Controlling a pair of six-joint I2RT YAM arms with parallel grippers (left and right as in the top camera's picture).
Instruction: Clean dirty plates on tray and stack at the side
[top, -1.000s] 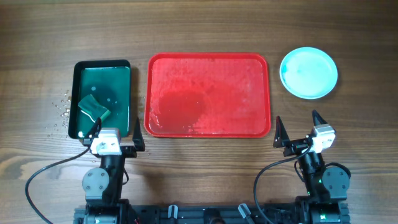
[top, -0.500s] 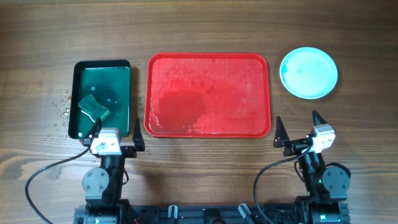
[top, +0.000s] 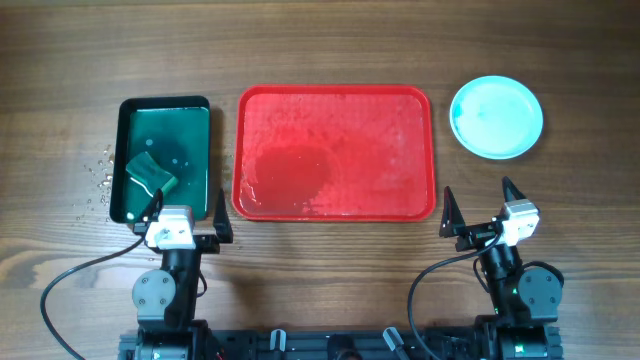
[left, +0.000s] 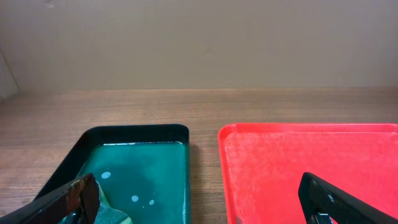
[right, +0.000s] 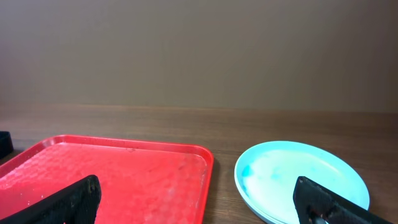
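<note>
Both arms are parked at the near edge of the wooden table (top: 330, 45). The left gripper (top: 188, 212) and right gripper (top: 478, 200) are both spread wide, nothing between the fingers. The red tray (top: 385, 125) sits centre with no plates on it, and a darker wet-looking patch shows at its near-left. Its near rim is just ahead of both grippers, with the left one off the near-left corner and the right one off the near-right corner. The turquoise plate (top: 496, 117) is on the table right of the tray with a narrow gap to the tray rim, beyond the right gripper. In the right wrist view its edge looks layered, but I can't tell how many are stacked. The dark green black-rimmed tray (top: 165, 101) is left of the red tray, with only a slim strip of table between them. It holds the green sponge (top: 150, 173) at its near-left, right by the left gripper's outer finger. Water droplets (top: 100, 172) lie on the wood off its left rim. Open wood runs along the far side and between the two arm bases.
</note>
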